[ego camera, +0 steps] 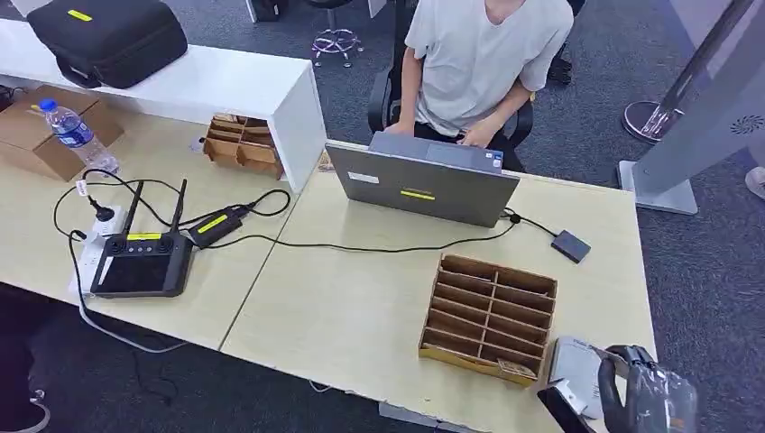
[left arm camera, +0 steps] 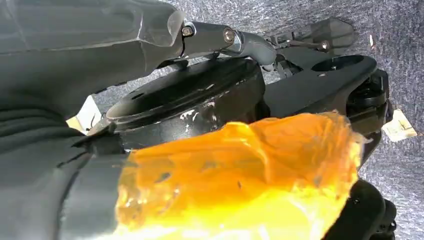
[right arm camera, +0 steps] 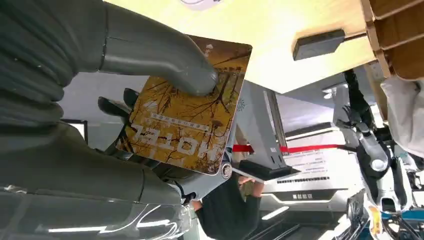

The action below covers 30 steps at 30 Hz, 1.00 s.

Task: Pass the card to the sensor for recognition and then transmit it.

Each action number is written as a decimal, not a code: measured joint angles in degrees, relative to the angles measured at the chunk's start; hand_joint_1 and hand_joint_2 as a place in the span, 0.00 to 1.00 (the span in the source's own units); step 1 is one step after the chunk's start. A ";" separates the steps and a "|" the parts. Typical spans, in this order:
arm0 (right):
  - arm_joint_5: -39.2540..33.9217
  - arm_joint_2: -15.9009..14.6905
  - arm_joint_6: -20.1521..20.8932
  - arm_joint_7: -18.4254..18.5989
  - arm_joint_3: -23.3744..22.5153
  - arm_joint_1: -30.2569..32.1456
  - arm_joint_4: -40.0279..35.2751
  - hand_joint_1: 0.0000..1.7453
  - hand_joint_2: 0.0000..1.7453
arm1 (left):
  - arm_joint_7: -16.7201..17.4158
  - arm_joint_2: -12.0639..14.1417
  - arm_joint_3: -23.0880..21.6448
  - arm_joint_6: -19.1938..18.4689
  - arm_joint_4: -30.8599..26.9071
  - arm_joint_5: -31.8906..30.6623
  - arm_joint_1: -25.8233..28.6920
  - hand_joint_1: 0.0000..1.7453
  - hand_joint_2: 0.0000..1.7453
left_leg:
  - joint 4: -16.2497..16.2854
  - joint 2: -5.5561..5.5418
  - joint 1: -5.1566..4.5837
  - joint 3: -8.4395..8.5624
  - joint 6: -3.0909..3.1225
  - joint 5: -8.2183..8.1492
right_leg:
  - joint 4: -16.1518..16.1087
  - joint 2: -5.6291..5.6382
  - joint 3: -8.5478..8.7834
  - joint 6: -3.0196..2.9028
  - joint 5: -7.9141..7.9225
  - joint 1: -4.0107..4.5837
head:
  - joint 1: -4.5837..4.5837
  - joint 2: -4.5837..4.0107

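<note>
Card (right arm camera: 187, 120) pinched in my right hand (ego camera: 642, 390) off the table's (ego camera: 361, 307) near right corner by the slotted tray (ego camera: 487, 316), left wrist cam showing orange tape and black parts, can't tell that hand's (left arm camera: 75, 115) state, right wrist cam, thumb (right arm camera: 160, 57) flat on the yellow hotel card, small black sensor (right arm camera: 318, 44) further along the tabletop

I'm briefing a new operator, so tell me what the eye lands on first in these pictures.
First is the right hand pinching a yellow-brown hotel card under its thumb, at the near right corner of the table. Next is the wooden slotted organizer beside that hand, with the small black sensor just beyond it. At the table's far edge, a person in a grey shirt works at a laptop.
</note>
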 joint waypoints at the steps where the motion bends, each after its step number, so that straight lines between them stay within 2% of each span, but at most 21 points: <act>1: 0.00 0.02 0.00 0.07 -0.04 -0.05 0.24 1.00 1.00 | 0.00 -0.02 0.00 0.00 0.00 0.02 0.00 0.00 0.00 | 0.00 0.00 0.00 0.00 0.00 0.00 | 0.00 0.00 0.00 0.00 0.00 0.00 | 0.02 0.00; 30: -3.17 1.88 -1.01 -0.50 -1.68 0.93 9.55 1.00 1.00 | 0.04 0.05 0.02 0.02 0.00 0.22 -0.01 0.00 0.00 | 0.00 0.09 0.00 0.06 0.00 -0.01 | -0.01 0.09 0.01 0.00 0.00 0.00 | 0.00 0.00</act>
